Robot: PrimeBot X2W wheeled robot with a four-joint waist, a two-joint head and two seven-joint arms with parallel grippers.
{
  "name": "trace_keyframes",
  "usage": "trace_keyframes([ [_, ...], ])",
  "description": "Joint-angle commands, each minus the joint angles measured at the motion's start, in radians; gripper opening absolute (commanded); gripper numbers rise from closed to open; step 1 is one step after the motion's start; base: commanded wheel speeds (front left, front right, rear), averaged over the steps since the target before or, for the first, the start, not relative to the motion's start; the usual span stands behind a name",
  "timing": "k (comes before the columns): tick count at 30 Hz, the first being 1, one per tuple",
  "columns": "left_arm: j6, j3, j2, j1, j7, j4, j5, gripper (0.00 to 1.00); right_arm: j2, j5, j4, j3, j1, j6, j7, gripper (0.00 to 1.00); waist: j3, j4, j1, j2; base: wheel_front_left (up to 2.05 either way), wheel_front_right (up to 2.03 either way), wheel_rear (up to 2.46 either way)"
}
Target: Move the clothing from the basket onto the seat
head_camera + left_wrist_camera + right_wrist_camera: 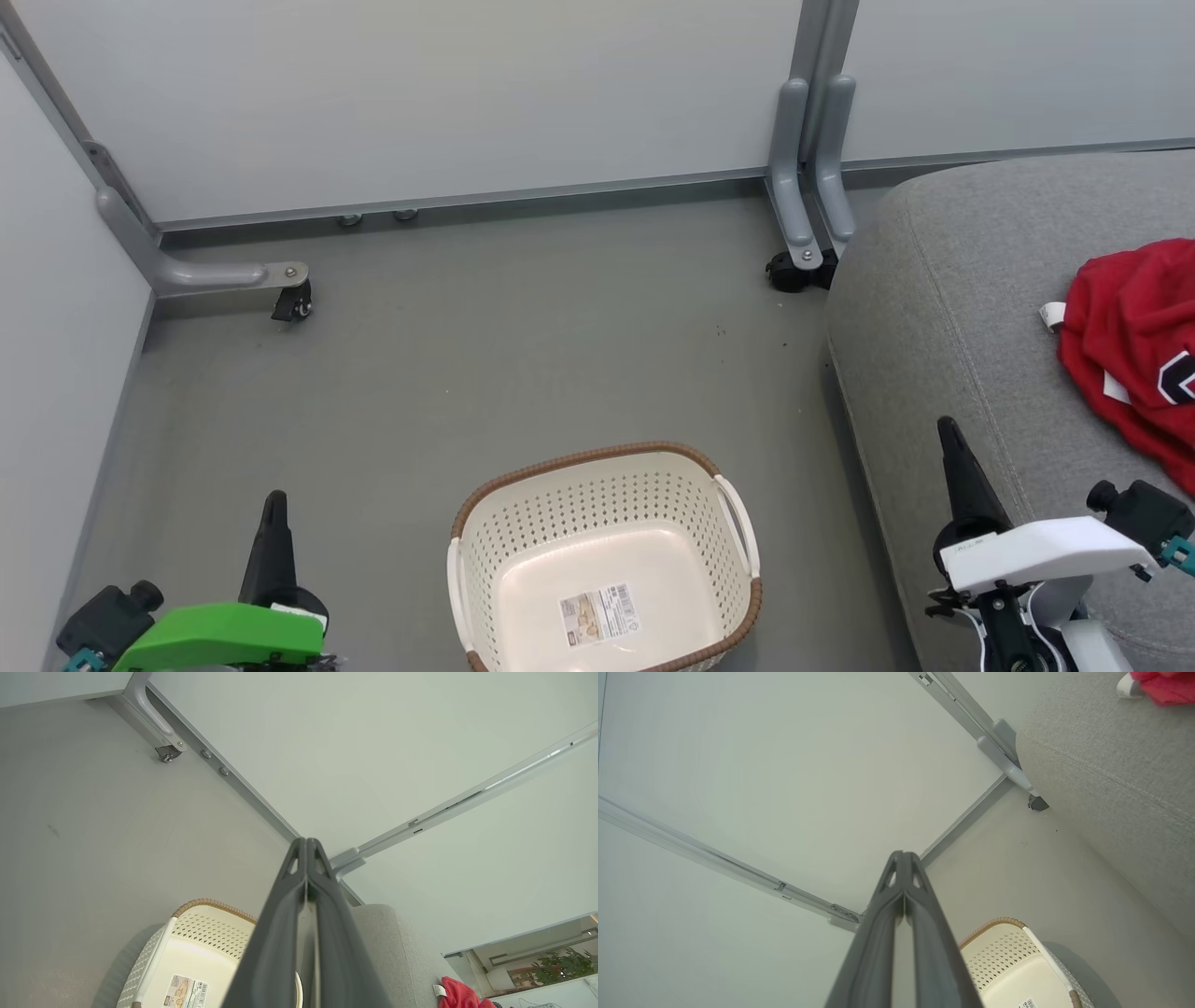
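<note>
The cream perforated basket point(607, 551) with a brown rim stands on the floor at the bottom centre, holding nothing but a paper label point(598, 611). Red clothing point(1134, 341) with white trim and a black-and-white emblem lies on the grey seat point(962, 299) at the right. My left gripper point(274, 502) is shut with nothing in it, low at the left of the basket. My right gripper point(948, 431) is shut and holds nothing, over the seat's left edge. The wrist views show the basket point(187, 947) point(1013, 961), the clothing point(460, 994) point(1164, 683) and both shut grippers point(306, 842) point(903, 855).
Pale partition panels point(448, 93) enclose the grey floor point(523, 364) at the back and left. Their grey metal feet with castors stand at the back left point(291, 303) and beside the seat's corner point(794, 266).
</note>
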Motion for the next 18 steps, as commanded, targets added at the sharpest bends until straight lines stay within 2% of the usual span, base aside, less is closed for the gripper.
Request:
trace_keyframes([
  [1, -0.001, 0.005, 0.010, -0.031, 0.006, -0.014, -0.030, 0.00, -0.005, 0.030, -0.006, -0.008, -0.025, 0.000, 0.009, 0.00, 0.000, -0.001, -0.0001, 0.0000, 0.00, 0.00, 0.00],
  [18, -0.002, 0.025, 0.011, -0.053, 0.056, -0.017, -0.194, 0.00, -0.002, 0.207, 0.017, -0.038, -0.043, 0.000, 0.057, 0.00, 0.004, -0.008, -0.0001, 0.0000, 0.00, 0.00, 0.00],
])
